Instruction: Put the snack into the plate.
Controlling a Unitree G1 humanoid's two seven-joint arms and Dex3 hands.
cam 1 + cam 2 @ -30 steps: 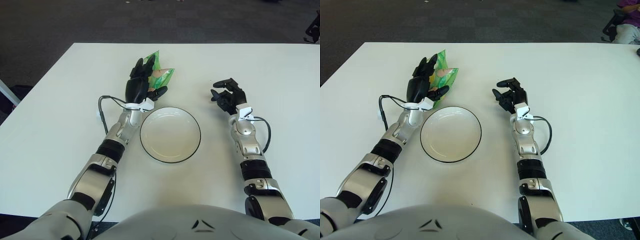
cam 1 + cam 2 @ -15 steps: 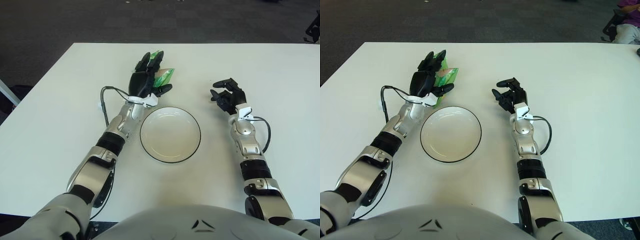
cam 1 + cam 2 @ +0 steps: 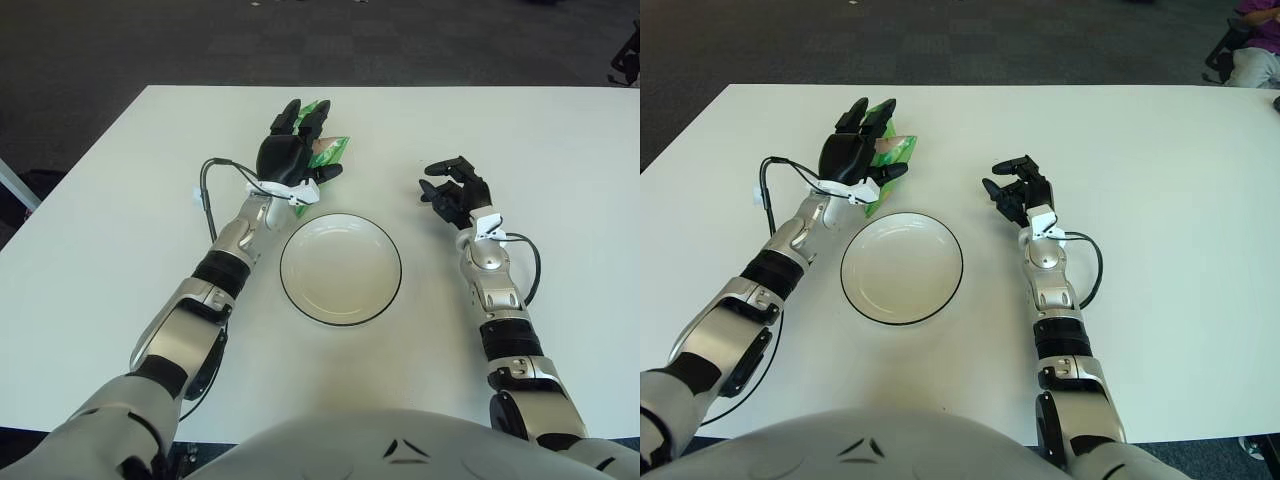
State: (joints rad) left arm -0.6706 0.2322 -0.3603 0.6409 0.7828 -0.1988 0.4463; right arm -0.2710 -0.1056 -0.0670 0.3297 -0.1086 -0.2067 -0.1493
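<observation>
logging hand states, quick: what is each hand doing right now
Left hand: fingers spread over the green snack packet, not closed on it.
Right hand: curled, holding nothing, right of the plate.

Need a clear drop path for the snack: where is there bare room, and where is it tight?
The round white plate with dark rim is bare inside. White table lies open between plate and right hand, and left of the left forearm. Tight spot: the far-left side of the plate, where the left hand covers the green snack packet.
</observation>
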